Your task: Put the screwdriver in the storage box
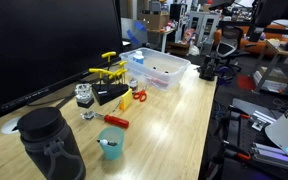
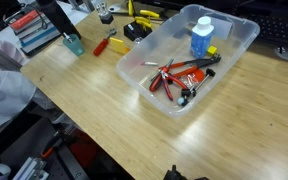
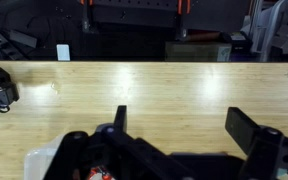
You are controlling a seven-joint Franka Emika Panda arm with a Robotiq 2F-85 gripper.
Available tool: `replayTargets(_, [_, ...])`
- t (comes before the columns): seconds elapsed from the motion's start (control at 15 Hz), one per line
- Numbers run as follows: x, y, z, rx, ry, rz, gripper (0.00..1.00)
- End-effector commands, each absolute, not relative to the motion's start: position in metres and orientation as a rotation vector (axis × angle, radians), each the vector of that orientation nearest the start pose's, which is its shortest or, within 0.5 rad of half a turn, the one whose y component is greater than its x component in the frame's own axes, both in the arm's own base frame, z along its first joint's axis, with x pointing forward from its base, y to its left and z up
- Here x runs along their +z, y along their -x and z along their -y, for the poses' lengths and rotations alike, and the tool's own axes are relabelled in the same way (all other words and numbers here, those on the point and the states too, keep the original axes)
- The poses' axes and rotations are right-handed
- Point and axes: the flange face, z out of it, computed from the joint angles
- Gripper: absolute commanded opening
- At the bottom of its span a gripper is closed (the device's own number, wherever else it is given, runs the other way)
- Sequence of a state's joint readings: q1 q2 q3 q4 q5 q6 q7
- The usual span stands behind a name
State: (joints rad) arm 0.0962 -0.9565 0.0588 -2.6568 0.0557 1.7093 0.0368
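The pincer (image 3: 179, 116) shows clearly only in the wrist view, coming in from the bottom edge. Its two dark fingers (image 3: 119, 118) stand wide apart, with bare wood of the desk (image 3: 184, 85) showing between them and nothing in their grip. The camera looks straight down on the desk. The desk's far edge runs level across the upper part of the view, so the wrist is not rolled to either side. At the bottom left, under the pincer's body, there is a pale patch with a touch of red; I cannot tell what it is. I can make out the arm in one exterior view.

The screwdriver (image 1: 112, 121) lies flat on the desk with nothing touching it. It is just beside the teal cup (image 1: 111, 145) on the cup's far side, and its dark shaft points toward the monitor. In an exterior view from the opposite side, the screwdriver (image 2: 101, 46) lies close to the teal cup (image 2: 74, 44).

The storage box (image 1: 159, 80) sits further along the desk, well apart from the screwdriver. In an exterior view the storage box (image 2: 227, 70) holds a blue bottle (image 2: 201, 38) and a heap of red and black tools (image 2: 182, 76)
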Motion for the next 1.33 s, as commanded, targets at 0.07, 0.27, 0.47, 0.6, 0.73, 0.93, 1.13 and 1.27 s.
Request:
replayTargets(0.07, [0.509, -0.266, -0.048, -0.011, 3.131, 0.135, 1.00])
replayTargets(0.27, [0.509, -0.266, -0.048, -0.011, 3.131, 0.135, 1.00])
replayTargets(0.47, [0.509, -0.266, -0.048, -0.011, 3.131, 0.135, 1.00])
replayTargets(0.6, [0.509, -0.266, -0.048, -0.011, 3.131, 0.135, 1.00])
replayTargets(0.73, [0.509, -0.266, -0.048, -0.011, 3.131, 0.135, 1.00])
replayTargets(0.93, [0.507, -0.279, -0.046, -0.043, 3.172, 0.136, 1.00])
replayTargets(1.13, [0.503, -0.310, -0.047, -0.198, 3.221, 0.154, 1.00])
replayTargets(1.27, [0.497, -0.331, -0.057, -0.302, 3.188, 0.211, 1.00])
